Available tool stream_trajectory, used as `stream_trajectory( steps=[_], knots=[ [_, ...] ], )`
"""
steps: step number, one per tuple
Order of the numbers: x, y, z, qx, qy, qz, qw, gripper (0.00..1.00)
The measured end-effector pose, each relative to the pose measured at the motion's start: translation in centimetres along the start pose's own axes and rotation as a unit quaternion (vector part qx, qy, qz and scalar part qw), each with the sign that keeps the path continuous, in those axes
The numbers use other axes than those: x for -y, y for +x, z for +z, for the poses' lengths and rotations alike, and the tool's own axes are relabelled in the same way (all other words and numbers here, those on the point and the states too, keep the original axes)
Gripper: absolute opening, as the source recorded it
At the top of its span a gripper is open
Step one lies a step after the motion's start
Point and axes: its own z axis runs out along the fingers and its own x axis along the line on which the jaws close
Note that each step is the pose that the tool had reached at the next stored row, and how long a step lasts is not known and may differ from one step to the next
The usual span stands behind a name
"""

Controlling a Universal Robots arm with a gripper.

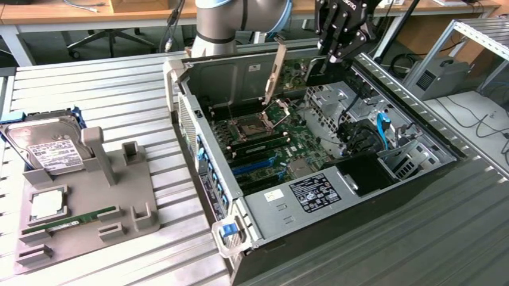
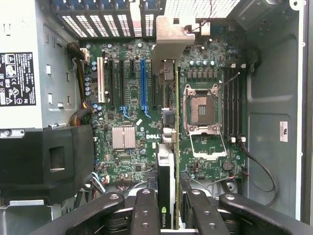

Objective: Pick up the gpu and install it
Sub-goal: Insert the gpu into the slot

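- Over the open computer case [image 1: 366, 232], which lies on its side on the slatted metal tabletop [image 1: 104, 95], the gripper [image 1: 335, 50] is clamped on the gpu [image 2: 165, 181], with a finger on each face of the card.
- gpu held on edge, thin side facing the wrist camera. A green logo shows on that edge, close to the fingers [image 2: 146, 210].
- The gpu's silvery end bracket [image 1: 276, 70] stands upright at the end away from the gripper, toward the case's vented rear panel [image 2: 83, 24].
- Wrist view: the card runs above the motherboard [image 2: 127, 98], between the long blue slot [image 2: 143, 83] and the CPU socket [image 2: 201, 108].
- Cannot tell whether the card's lower edge touches a slot.
- CPU socket open, load plate flipped up.
- Small silver heatsink [image 2: 123, 138] on the board, just beside the card on the blue-slot side.
- Power supply [image 1: 314, 192] with a black label sits at the near end of the case in the exterior view.
- On the exterior view's left, well apart from the case, a grey parts holder [image 1: 135, 205] sits on the tabletop.
- The holder carries a hard drive [image 1: 49, 148] with a white label leaning in its stand, a square silver CPU [image 1: 46, 204] and a green memory stick [image 1: 68, 221].
- Arm body [image 1: 226, 21] rises behind the case.
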Motion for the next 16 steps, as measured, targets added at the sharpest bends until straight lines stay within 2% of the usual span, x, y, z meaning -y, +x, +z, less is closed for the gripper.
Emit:
stream_trajectory(
  steps=[13, 16],
  knots=[
    [0.01, 0.0, 0.70, 0.0000, 0.0000, 0.000, 1.0000, 0.27],
    [0.00, 0.0, 1.18, 0.0001, 0.0000, 0.000, 1.0000, 0.27]
  ],
)
